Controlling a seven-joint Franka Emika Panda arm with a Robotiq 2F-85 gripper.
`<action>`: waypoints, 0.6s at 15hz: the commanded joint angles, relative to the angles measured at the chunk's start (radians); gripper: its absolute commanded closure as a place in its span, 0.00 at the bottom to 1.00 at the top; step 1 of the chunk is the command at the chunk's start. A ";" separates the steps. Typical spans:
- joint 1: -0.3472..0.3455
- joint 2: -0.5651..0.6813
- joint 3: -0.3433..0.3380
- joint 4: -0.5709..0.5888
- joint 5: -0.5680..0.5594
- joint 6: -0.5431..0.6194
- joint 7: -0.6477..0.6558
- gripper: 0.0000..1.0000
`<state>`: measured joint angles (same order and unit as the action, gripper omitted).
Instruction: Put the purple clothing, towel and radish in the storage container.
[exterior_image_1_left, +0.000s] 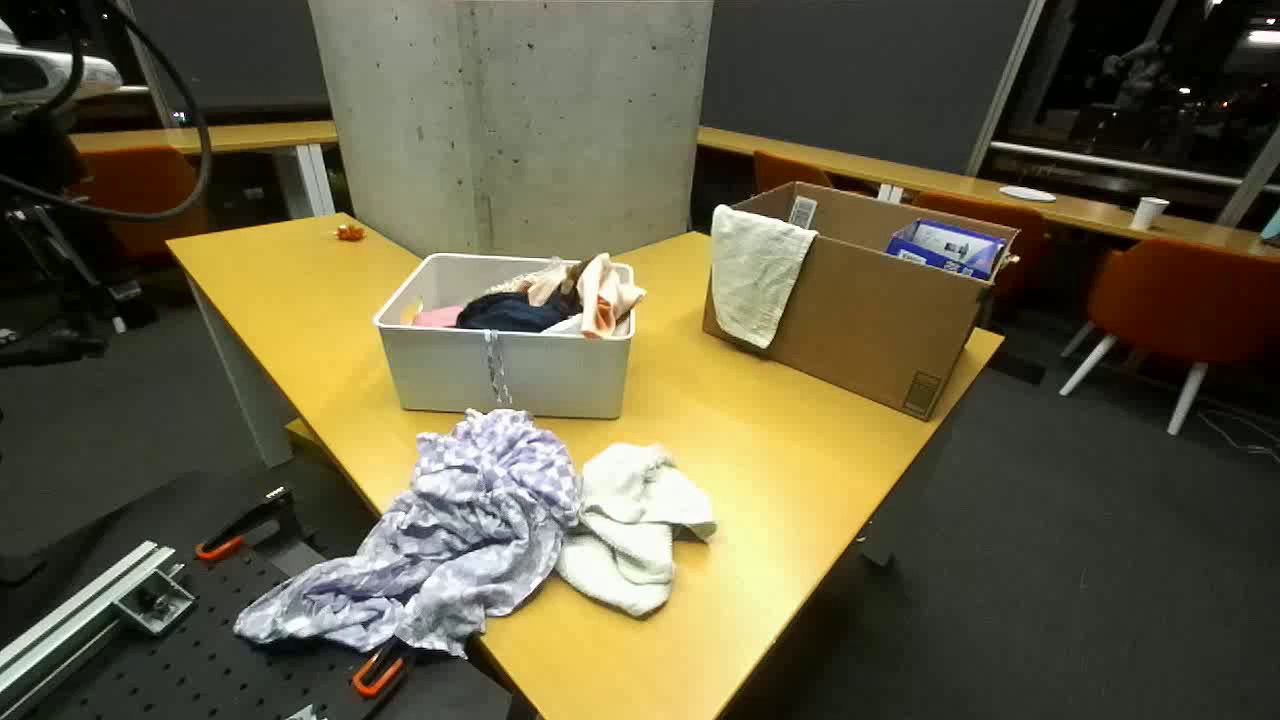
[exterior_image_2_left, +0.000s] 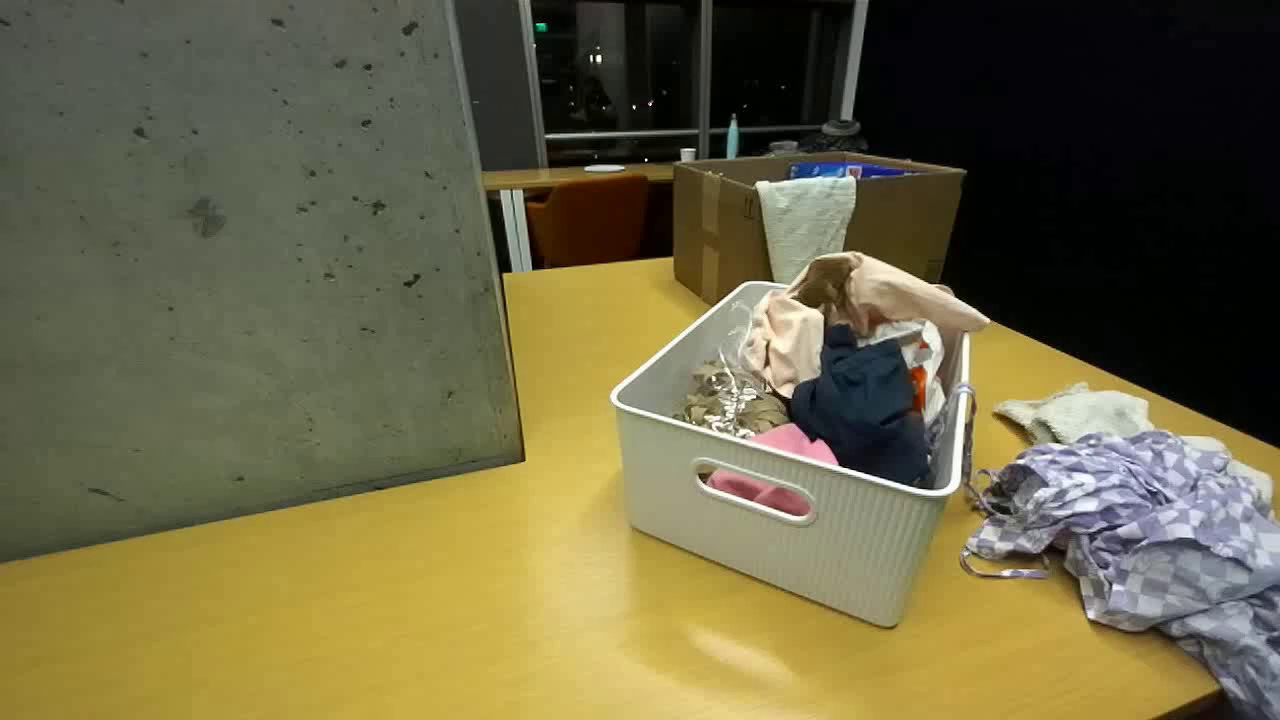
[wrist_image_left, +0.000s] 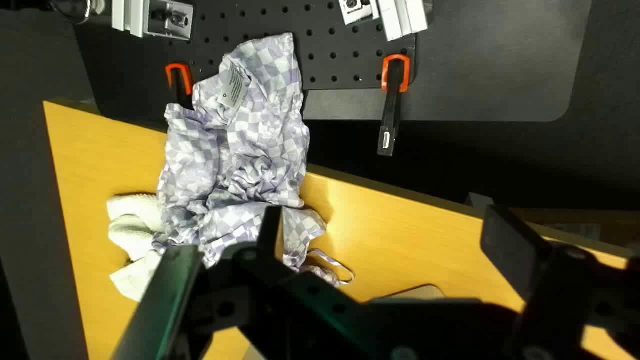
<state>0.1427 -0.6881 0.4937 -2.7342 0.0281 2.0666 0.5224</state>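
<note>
On the table (exterior_image_1_left: 790, 470) sprawls the clothing (exterior_image_1_left: 480, 510), overhanging one edge; your gripper (wrist_image_left: 391, 241) gapes empty; best you pinch deep at the bunched middle, lifting above the bin (exterior_image_1_left: 560, 375).

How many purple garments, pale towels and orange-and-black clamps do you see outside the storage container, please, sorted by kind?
Garments: 1 (purple clothing)
Towels: 2 (bunched towel, draped towel on the cardboard box)
Clamps: 2 (clamp close to the clothing, clamp farther from it)
Total: 5
</note>
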 joint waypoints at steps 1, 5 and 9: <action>0.022 0.007 -0.021 0.002 -0.017 -0.001 0.014 0.00; 0.022 0.007 -0.021 0.003 -0.017 -0.001 0.014 0.00; -0.020 -0.004 -0.119 -0.029 -0.059 0.147 -0.077 0.00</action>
<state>0.1378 -0.6889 0.4513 -2.7368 0.0072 2.1051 0.5058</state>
